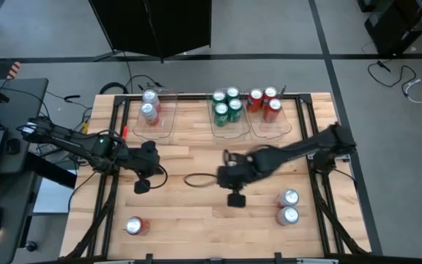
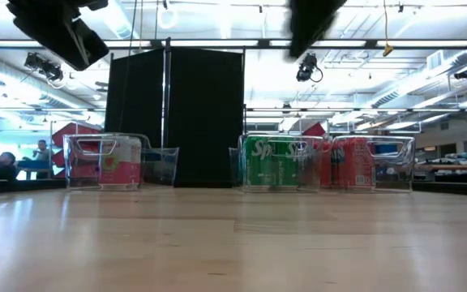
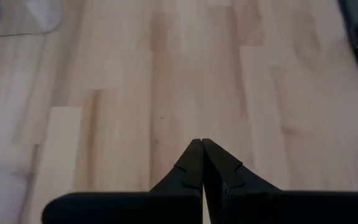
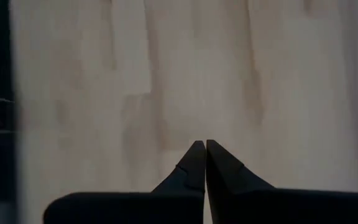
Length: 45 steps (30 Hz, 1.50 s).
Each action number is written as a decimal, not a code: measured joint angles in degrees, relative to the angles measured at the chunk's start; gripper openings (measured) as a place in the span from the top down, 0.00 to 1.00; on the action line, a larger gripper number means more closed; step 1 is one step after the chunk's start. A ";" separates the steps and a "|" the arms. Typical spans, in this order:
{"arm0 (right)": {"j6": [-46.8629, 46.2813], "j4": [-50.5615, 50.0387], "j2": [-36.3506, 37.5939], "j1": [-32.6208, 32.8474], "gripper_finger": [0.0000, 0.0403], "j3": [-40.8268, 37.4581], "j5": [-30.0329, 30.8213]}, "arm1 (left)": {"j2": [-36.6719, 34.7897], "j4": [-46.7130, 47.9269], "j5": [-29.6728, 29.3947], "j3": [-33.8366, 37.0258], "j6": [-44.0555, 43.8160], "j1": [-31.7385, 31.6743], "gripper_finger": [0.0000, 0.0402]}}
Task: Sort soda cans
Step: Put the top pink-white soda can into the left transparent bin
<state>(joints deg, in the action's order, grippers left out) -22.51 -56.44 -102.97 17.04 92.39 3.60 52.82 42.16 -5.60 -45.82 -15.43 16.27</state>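
High view: along the far edge stand three clear bins (image 1: 168, 126) — silver-white cans (image 1: 150, 111) in the left bin, green cans (image 1: 227, 108) in the middle, red cans (image 1: 265, 103) in the right; a red can (image 1: 136, 226) stands near-left and two silver-white cans (image 1: 288, 207) stand near-right. Left wrist view: the left gripper (image 3: 201, 144) is closed on nothing above bare wood. Right wrist view: the right gripper (image 4: 201, 144) is likewise closed, empty.

Pale, smooth plank wood for the table (image 1: 196, 213); clear glossy plastic for the bins (image 2: 104, 162); shiny metal tops on the soda cans (image 1: 288, 198); matt black gripper fingers (image 3: 191, 171).
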 joint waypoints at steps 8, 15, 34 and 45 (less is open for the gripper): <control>-36.83 -11.16 8.65 10.20 0.97 -3.13 4.07 | 0.00 -1.97 1.28 0.00 0.06 -0.02 1.00; -57.55 -33.34 9.46 13.77 0.80 -3.17 1.62 | 0.00 -2.55 1.39 0.00 -0.14 -0.02 1.00; -62.71 -32.99 9.55 15.70 0.15 -15.28 -15.06 | 0.02 -1.93 5.93 0.00 0.12 -0.02 0.99; -58.62 -23.29 9.52 15.95 0.16 -22.15 -15.68 | 0.02 -1.91 5.93 0.00 -0.29 -0.02 0.99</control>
<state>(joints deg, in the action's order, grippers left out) -81.13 -79.74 -93.45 32.99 70.24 -12.08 52.84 40.25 0.34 -45.82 -15.72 16.25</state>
